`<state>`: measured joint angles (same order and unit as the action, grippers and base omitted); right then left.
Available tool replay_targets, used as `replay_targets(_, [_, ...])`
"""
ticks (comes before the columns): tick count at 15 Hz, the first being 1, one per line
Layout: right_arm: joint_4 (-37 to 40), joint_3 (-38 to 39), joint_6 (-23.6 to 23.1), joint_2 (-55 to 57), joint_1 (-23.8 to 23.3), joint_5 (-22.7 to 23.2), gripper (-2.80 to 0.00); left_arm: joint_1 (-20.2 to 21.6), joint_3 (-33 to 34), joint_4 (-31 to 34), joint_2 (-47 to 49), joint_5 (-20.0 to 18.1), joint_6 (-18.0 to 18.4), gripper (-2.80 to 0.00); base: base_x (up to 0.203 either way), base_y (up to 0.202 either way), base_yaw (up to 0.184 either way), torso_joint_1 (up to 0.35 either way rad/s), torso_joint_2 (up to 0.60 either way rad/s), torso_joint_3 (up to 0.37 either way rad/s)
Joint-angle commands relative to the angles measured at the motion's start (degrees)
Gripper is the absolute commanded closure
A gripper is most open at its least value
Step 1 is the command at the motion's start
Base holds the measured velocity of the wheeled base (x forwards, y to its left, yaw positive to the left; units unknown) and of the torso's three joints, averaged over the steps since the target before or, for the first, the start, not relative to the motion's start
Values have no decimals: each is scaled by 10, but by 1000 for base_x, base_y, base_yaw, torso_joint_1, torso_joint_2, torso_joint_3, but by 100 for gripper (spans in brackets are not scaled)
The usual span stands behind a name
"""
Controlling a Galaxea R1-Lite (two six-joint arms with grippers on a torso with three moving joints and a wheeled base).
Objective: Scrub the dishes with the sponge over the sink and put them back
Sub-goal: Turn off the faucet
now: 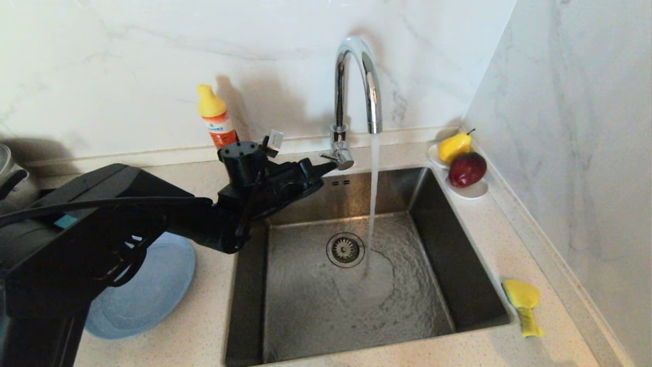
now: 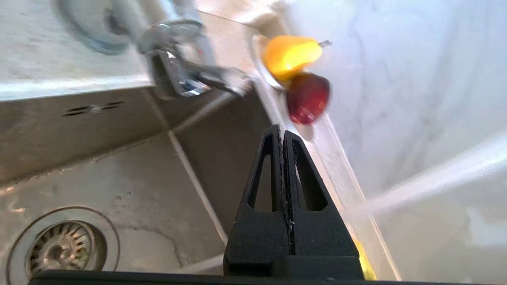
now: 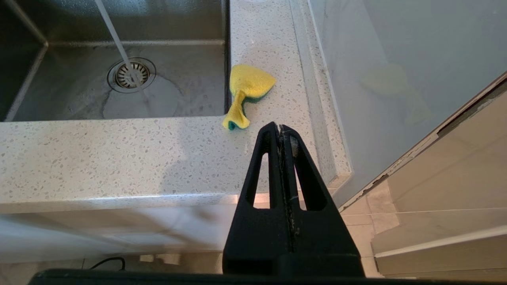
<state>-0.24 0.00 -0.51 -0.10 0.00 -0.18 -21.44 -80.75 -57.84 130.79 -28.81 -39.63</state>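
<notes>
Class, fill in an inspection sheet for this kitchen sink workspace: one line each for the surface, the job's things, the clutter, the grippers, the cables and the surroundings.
Surface: speckled countertop around a steel sink; tap running.
Job's things: sponge lies crumpled on the counter right of the sink; blue plate sits left of the sink, partly under the left arm; no bowls seen.
Clutter: bottle by the wall; pear and red fruit on a white saucer.
Grippers: left gripper shut, empty, by the tap handle; right gripper shut, empty, off the counter's front edge.
Cables: black cable along the left arm.
Surroundings: marble walls.
</notes>
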Motion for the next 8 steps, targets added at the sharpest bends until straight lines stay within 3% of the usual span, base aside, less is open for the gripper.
replay_targets(1, [0,0,0,1,0,0,0,0,-23,12,7,25,-3,0,0,0,0,0,0,0])
replay_targets(8, [0,0,0,1,0,0,0,0,-73,57,13,44,-7,0,0,0,0,0,0,0])
